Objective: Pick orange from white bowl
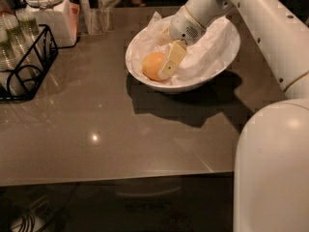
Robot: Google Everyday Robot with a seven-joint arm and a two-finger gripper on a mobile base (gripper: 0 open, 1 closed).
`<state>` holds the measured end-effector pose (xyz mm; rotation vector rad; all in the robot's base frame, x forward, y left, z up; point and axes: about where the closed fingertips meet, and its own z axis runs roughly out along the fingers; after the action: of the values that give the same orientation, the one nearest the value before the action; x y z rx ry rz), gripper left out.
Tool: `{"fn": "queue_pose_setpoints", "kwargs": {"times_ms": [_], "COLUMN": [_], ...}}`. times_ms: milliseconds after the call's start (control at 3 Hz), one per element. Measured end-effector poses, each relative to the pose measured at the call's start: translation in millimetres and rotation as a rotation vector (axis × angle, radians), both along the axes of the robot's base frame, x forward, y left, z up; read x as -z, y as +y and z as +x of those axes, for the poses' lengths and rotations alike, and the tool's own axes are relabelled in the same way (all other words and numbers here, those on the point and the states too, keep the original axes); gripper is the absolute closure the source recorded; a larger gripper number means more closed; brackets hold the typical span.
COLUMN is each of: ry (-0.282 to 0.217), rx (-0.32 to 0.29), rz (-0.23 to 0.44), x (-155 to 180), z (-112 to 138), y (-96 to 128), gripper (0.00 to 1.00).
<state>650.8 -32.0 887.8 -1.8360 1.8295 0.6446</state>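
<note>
The white bowl (215, 66) stands toward the far right part of the desk (111, 129), a wide, shallow, smooth ceramic shape with an oval rim tipped toward the camera. Crumpled white paper (207, 52) lines it and rises in creased peaks above the far rim. The orange (151, 65), round with a matte yellow-orange skin, lies on the paper in the bowl's left side, close to the near-left wall.

The gripper (164, 55) reaches down into the bowl from the right on a rounded, glossy white arm (260, 23). Its fingers are spread. The near one (173, 59), a flat cream bar, slants down just against the orange's right side, while the other shows only partly farther back over the paper. The orange is not pinched.

The desk top is smooth, grey-brown and shiny. A black wire rack (29, 64) holding glass bottles sits at the left edge. A white lidded jar (48, 11) stands near the far left corner, with a clear glass (99, 18) beside it at the far edge.
</note>
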Motion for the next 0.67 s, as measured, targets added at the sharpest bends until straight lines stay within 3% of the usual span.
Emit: {"fn": "queue_pose_setpoints", "kwargs": {"times_ms": [667], "ry": [0.052], "rx": [0.004], "rz": [0.020], "x": [16.3], "z": [1.6], "y": [4.9], "gripper": [0.13]}}
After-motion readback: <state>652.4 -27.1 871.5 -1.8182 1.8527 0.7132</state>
